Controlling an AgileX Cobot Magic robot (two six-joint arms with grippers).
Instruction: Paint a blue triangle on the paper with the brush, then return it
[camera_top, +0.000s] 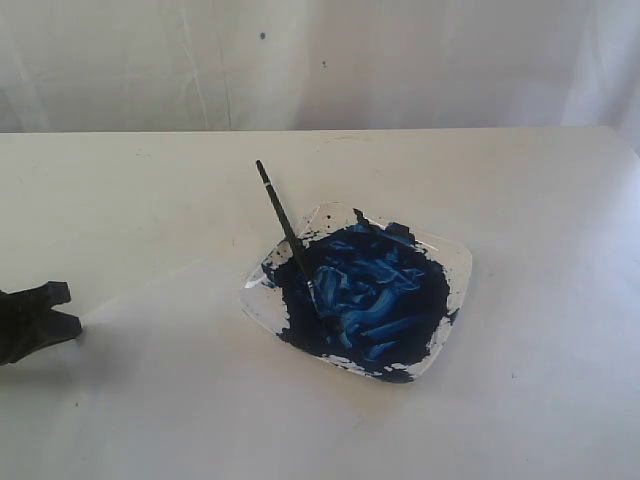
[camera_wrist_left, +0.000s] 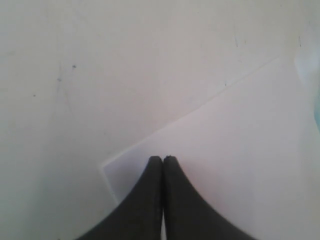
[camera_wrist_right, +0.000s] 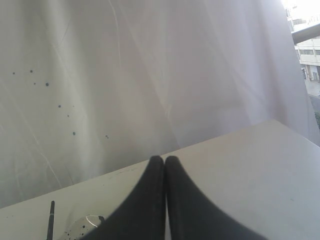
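- The brush (camera_top: 290, 240) sits in the plate (camera_top: 455, 265), tip down in the thick blue paint and handle poking out over the far left rim. Nobody's holding it.
- No blue triangle anywhere I can see. The bit of paper (camera_wrist_left: 235, 150) that shows is plain white, not a stroke on it.
- The paper lies flat on the table (camera_top: 540, 180), off to the left of the plate, and it's honestly hard to pick out against the white top.
- The left gripper (camera_wrist_left: 163, 159) hangs over a corner of the sheet with its fingers pressed together, pinching nothing, well away from the brush.
- The right gripper (camera_wrist_right: 164, 159) is also pressed together and empty, up off the table and pointed at the curtain behind it.
- So my guess is the whole job is ahead: grab the brush, paint, put it back.
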